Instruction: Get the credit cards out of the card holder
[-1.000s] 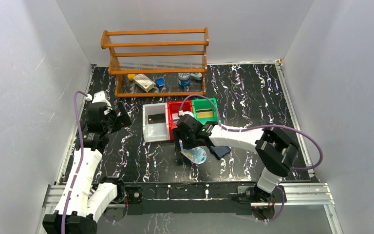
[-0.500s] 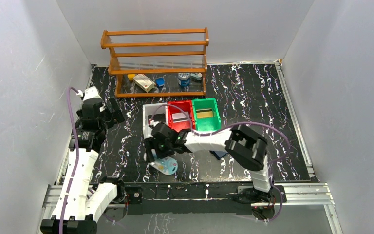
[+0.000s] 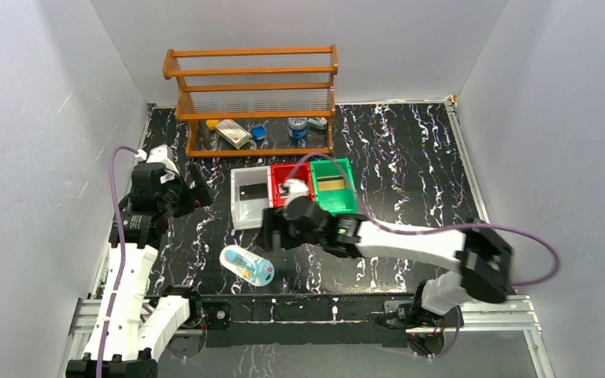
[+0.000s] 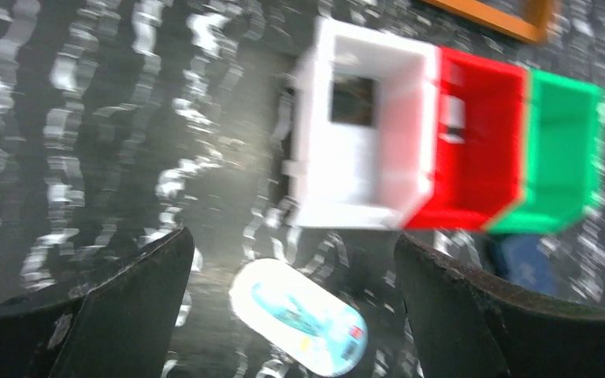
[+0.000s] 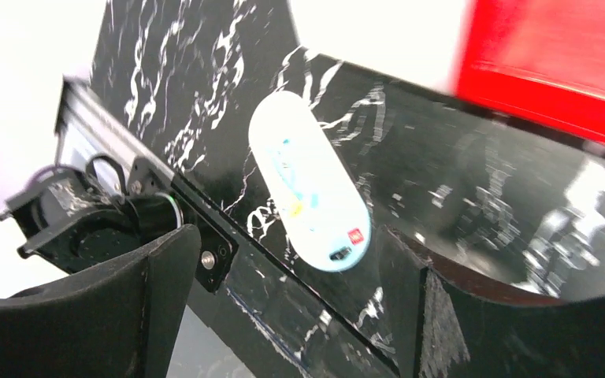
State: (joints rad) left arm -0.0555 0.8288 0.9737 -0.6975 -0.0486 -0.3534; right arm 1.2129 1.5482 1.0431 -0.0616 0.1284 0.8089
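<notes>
Top external: left gripper [image 3: 194,190] wide, empty; right gripper [image 3: 271,234] wide near oval packet [image 3: 246,266].

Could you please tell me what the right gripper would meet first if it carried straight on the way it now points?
Most likely the white oval packet, lying flat on the table and centred ahead of the open right gripper in its wrist view, though depth is unclear.

White oval packet [image 3: 246,266] on marbled table [image 3: 410,157], white bin [image 3: 252,214], red bin [image 3: 280,175], green bin [image 3: 347,193] abreast, wooden rack [image 3: 252,83] behind
</notes>
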